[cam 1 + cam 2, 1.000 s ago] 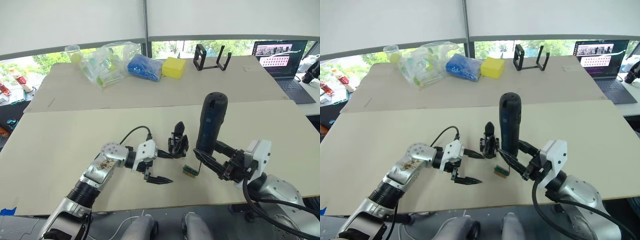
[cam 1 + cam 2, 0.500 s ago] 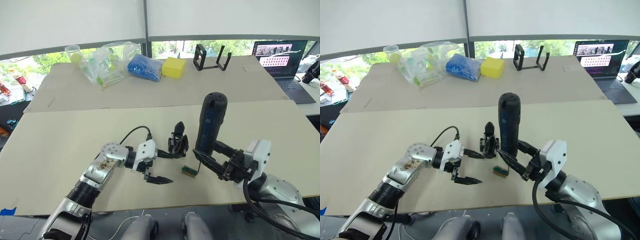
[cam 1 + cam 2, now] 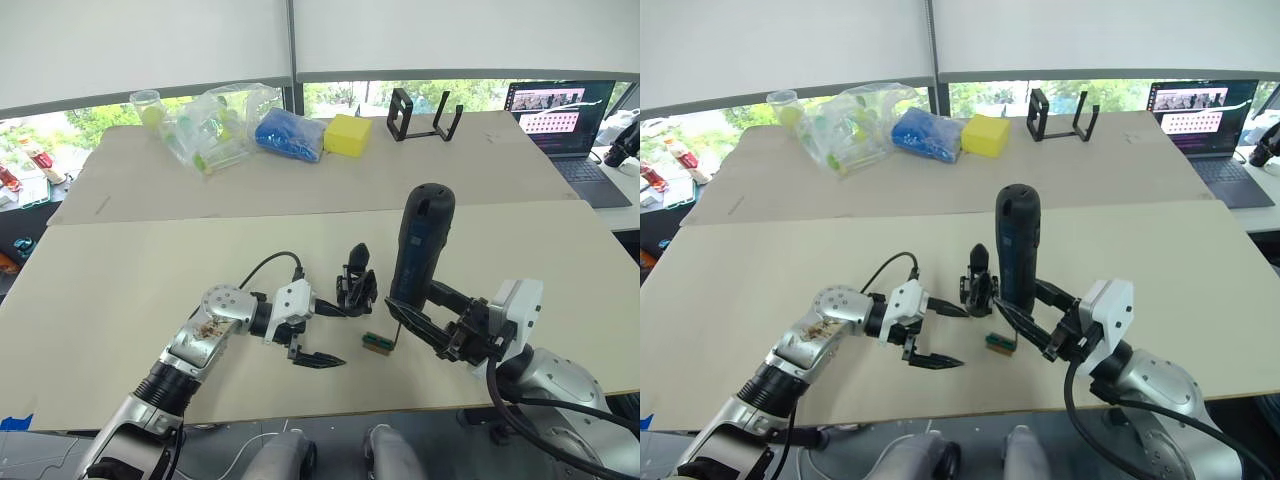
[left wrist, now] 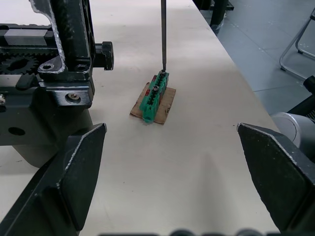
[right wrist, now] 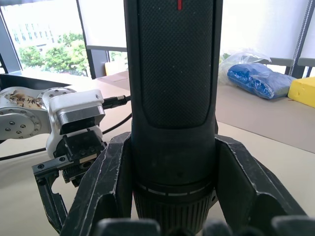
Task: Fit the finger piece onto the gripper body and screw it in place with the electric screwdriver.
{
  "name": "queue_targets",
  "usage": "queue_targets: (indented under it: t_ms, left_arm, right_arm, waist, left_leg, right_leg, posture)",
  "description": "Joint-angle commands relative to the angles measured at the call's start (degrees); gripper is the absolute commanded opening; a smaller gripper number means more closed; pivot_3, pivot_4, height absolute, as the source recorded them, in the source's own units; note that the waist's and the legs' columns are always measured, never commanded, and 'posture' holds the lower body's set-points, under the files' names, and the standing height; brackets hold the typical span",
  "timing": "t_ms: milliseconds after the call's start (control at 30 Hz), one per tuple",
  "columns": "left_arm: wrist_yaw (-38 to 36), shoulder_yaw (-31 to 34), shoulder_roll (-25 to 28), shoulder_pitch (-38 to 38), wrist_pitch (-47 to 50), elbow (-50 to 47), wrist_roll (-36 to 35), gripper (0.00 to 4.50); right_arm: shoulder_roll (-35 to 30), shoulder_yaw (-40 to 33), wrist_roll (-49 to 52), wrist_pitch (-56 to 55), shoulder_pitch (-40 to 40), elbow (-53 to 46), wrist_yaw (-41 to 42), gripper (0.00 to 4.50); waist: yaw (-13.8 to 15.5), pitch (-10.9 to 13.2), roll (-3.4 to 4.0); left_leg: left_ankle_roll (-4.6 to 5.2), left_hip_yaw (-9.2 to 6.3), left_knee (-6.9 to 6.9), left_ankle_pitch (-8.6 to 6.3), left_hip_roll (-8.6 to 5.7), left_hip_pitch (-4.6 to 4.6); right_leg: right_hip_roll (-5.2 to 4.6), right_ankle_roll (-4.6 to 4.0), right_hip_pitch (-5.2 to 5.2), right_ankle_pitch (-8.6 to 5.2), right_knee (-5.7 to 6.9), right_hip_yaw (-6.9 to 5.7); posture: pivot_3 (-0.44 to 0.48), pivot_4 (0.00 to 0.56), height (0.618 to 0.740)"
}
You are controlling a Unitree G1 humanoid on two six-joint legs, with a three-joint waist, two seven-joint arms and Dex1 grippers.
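I see the electric screwdriver [image 3: 421, 247] standing upright in my right end effector [image 3: 425, 318], fingers clamped round its lower barrel; wrist cam shows both fingers [image 5: 106, 182] pressed to the barrel sides. Its thin bit [image 4: 163, 34] points straight down, tip touching the top of a small green block [image 4: 154, 96] that lies on a scrap of brown card [image 4: 165, 104] on the worktop [image 3: 120, 270]. Gripper body [image 3: 355, 285] sits just to the left of the driver, pointed finger up, resting on the worktop, near the block but apart from it. My left end effector [image 3: 322, 335] is spread wide, holding nothing; one finger reaches up to the gripper body's near side, other lies low toward me. Can't pick out the finger piece w/ certainty. Far worktop: black frame stand [image 3: 424, 115], yellow block [image 3: 347, 134], blue bag [image 3: 289, 134], laptop [image 3: 560, 115] at right.
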Motion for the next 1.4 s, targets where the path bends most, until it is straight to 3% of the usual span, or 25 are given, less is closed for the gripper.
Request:
queue_targets:
  t_ms: [33, 1400]
  left_arm:
    - [-0.03, 0.93, 0.03, -0.74, -1.1, -0.43, 0.01, 4.5]
    - [0.18, 1.33, 0.15, -0.87, -0.55, -0.86, -0.28, 4.5]
  right_arm:
    - [-0.45, -2.1, 2.16, -1.14, -1.55, -4.83, -0.59, 1.91]
    - [-0.69, -0.67, 1.9, -1.19, -1.79, -3.45, -1.95, 1.91]
  waist:
    - [-0.01, 0.0, 0.0]
    - [0.01, 0.0, 0.0]
  left_leg:
    - [0.0, 0.0, 0.0, 0.0, 0.0, 0.0]
    - [0.0, 0.0, 0.0, 0.0, 0.0, 0.0]
  right_leg:
    - [0.0, 0.0, 0.0, 0.0, 0.0, 0.0]
    - [0.0, 0.0, 0.0, 0.0, 0.0, 0.0]
  posture:
    - [0.0, 0.15, 0.74]
    - [0.0, 0.15, 0.74]
